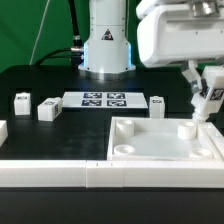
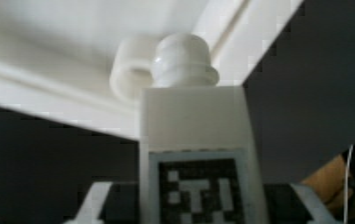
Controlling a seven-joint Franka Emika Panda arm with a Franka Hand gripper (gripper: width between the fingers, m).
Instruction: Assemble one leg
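Hand [image 1: 203, 100] is clamped on the leg [image 2: 195, 130], tip still well above the tray, so I'd square it up over the corner socket, lower it and press gently, watching the tray's raised rim right alongside, with plenty of open room above.

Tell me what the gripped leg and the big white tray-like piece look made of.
The leg looks like white plastic, smooth and semi-gloss: there are soft highlights on its rounded tip, and a printed black-and-white tag sits on its face. The tray-like piece appears to be the same smooth white plastic: its colour is uniform and it has moulded round corner sockets. Blur leaves the exact finish open.
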